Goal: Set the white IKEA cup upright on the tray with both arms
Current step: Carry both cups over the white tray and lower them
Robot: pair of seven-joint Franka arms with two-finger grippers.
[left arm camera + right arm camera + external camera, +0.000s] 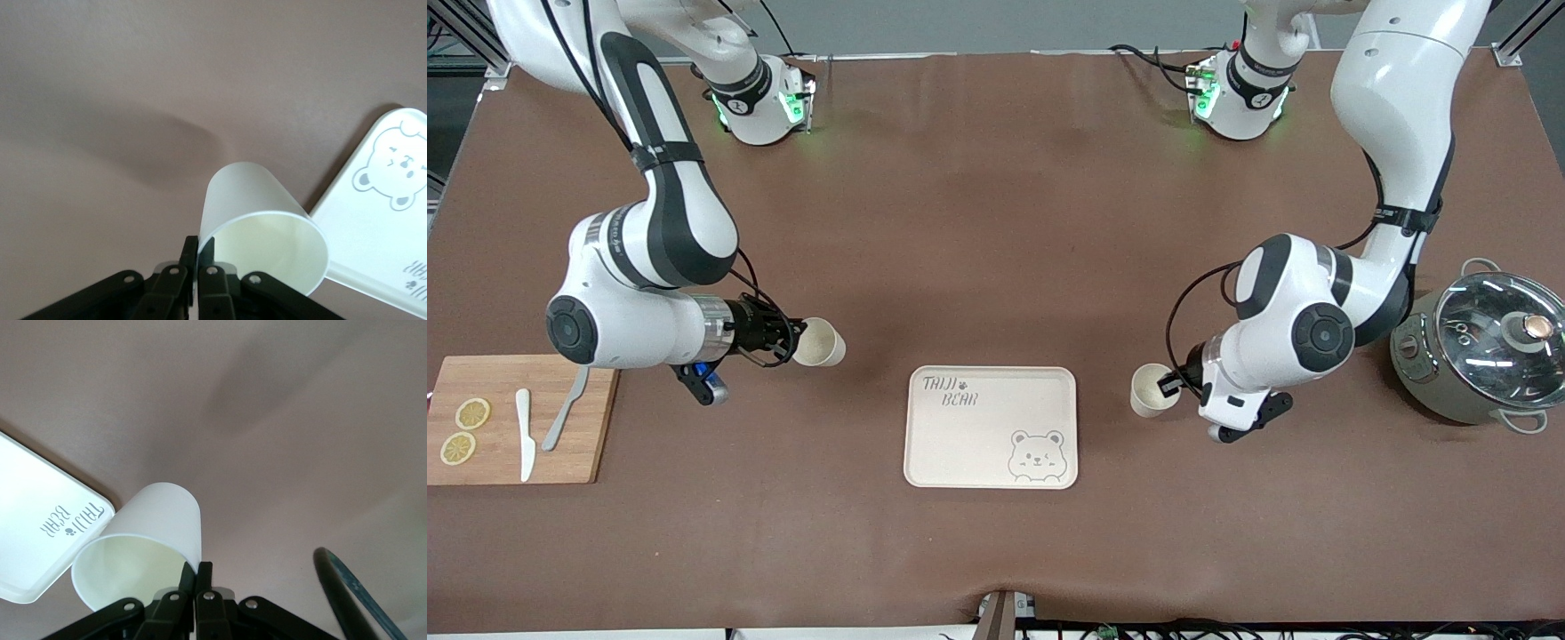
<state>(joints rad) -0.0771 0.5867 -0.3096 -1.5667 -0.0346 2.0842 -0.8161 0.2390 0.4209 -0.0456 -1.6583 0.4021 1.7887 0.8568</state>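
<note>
Bare tray (991, 444), open table between it and each held cup (819, 342) (1152, 391). Board (511, 418) and pot (1485, 347) well apart at the table ends, blocking nothing.

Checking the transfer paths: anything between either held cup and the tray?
Nothing visible. The right gripper pinches one cup by its rim, the left gripper the other cup. Only bare table lies between each cup and the tray, which has nothing on it.
</note>
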